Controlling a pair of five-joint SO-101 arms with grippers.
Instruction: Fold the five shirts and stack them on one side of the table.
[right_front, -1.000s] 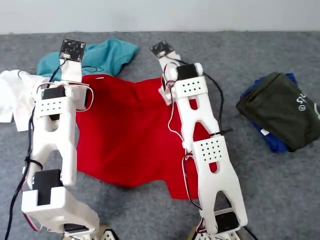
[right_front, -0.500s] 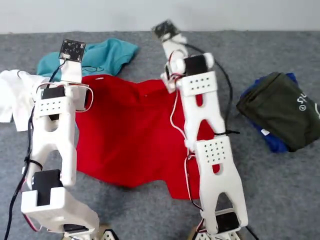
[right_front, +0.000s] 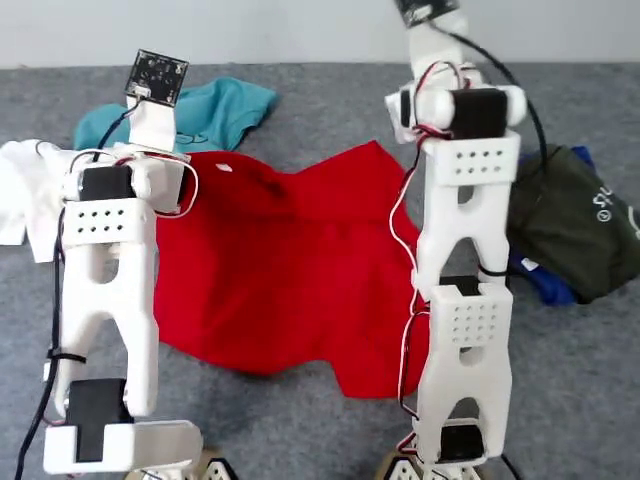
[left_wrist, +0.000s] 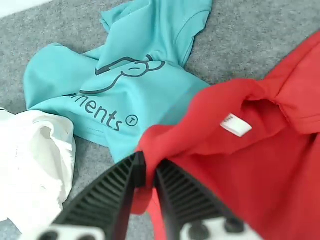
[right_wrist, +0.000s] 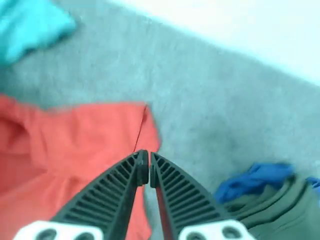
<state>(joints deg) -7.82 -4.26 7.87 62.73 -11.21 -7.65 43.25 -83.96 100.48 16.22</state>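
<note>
Table (right_front: 280, 430): top covered in grey, short-pile, carpet-like material, running edge to edge. The far side meets a plain, pale wall (right_front: 250, 30), no markings seen. Light is even and diffuse. Shadows on the grey are soft and faint.

The right arm has swung away from the middle of the red shirt (right_front: 270, 260), out toward the far edge of the bench (right_front: 320, 95). Its pincer (right_wrist: 145, 169) is empty, and the shirt's far corner lies on the bench. The arm now covers part of the dark green shirt (right_front: 575, 230). The left arm has moved up a little.
</note>
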